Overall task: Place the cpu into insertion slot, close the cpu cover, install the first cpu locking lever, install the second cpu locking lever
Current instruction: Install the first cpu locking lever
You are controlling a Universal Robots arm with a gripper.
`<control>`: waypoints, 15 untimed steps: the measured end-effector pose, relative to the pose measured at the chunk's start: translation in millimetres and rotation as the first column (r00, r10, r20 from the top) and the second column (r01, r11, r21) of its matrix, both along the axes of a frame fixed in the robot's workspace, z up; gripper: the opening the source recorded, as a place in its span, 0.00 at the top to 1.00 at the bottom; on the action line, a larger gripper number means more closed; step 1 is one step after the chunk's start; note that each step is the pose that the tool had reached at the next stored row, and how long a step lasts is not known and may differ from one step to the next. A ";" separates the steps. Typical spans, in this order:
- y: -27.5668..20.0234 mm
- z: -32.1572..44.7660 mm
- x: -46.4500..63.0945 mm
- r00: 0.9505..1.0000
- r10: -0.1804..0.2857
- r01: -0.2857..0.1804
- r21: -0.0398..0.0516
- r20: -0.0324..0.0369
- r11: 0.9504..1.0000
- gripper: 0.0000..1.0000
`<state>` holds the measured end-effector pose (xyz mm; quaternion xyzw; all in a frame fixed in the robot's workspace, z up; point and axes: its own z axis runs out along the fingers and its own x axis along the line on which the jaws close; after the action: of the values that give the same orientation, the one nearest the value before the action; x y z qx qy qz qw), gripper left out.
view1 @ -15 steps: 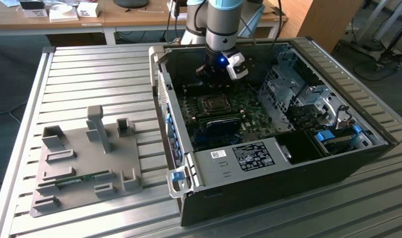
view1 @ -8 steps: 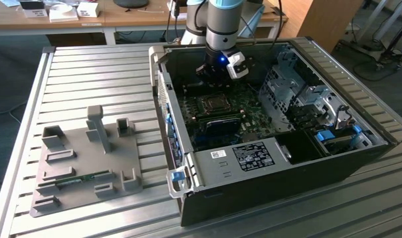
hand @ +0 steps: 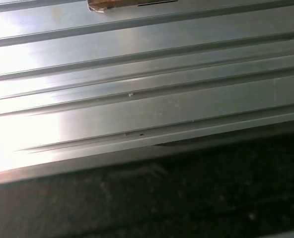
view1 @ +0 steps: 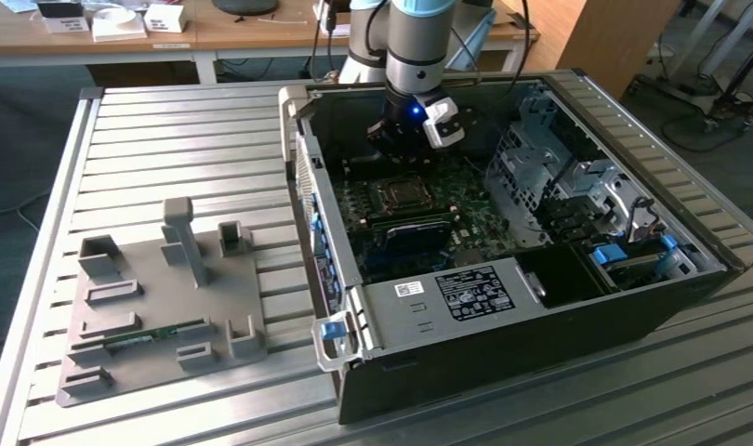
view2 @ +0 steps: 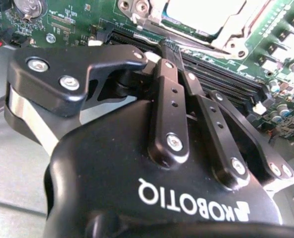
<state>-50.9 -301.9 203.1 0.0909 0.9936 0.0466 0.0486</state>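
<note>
In the exterior view my gripper hangs inside the open computer case, just behind the cpu socket on the green motherboard. The second wrist view shows its black fingers drawn together, tips meeting at the gripper point with nothing visible between them. Just beyond the tips lies the cpu, silver top up, seated in the socket. The silvery cpu cover frames it and lies flat over its edge. A thin metal bar runs along the socket's near edge; I cannot tell if the tips touch it.
Black memory slots run beside the socket. A metal drive cage fills the case's right side. On the exterior view's left a grey fixture plate holds a green memory stick. The ridged metal table surrounds the case.
</note>
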 end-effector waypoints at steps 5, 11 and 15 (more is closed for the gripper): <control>1.2 -0.1 0.0 1.000 -0.010 0.010 0.001 0.000 1.000 0.89; 1.4 -0.9 0.0 1.000 -0.011 0.011 0.001 0.000 1.000 0.89; 1.3 -1.8 0.3 1.000 -0.011 0.011 -0.002 0.001 1.000 0.89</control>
<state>-50.7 -300.6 201.3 0.0964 0.9931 0.0453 0.0492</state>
